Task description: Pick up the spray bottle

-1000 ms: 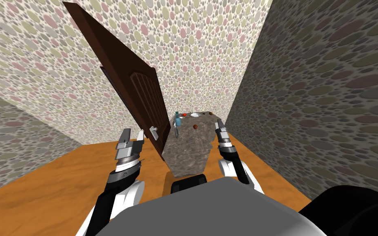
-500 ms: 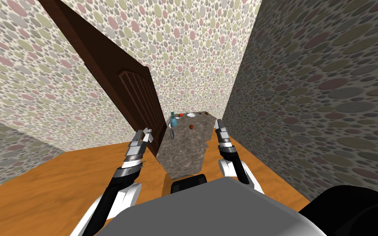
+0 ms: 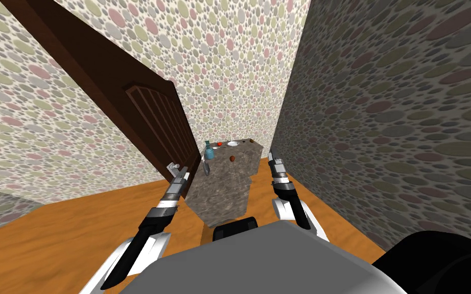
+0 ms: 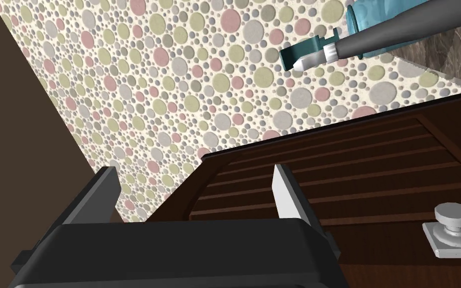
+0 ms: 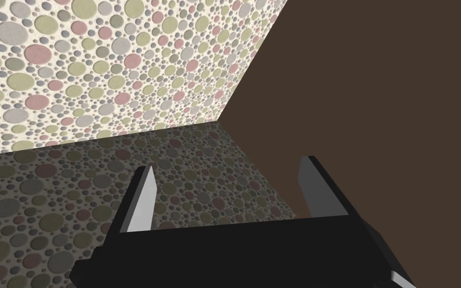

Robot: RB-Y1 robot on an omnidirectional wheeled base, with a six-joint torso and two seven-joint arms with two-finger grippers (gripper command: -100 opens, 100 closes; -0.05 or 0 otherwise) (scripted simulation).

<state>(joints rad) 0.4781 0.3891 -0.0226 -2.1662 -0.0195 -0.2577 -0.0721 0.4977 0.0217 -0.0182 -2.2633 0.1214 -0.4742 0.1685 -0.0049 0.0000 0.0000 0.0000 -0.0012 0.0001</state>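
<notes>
The spray bottle, teal with a darker head, stands upright at the far left corner of a mottled stone counter. My left gripper is open, just left of the counter and short of the bottle, beside the door's handle. In the left wrist view its fingers stand wide apart with nothing between them; the spray bottle lies well beyond them, crossed by a grey tool handle. My right gripper hangs open at the counter's right side, and in the right wrist view the gripper is empty.
A dark brown door stands open against the counter's left edge, its grey handle close to my left fingers. A grey utensil, a brown ball, a red item and a white dish lie on the counter. Dotted walls close in on both sides.
My view has swung, shifting door and counter leftward. The left arm has moved right to the counter's edge, and its hand has rolled edge-on. The right arm kept its pose.
</notes>
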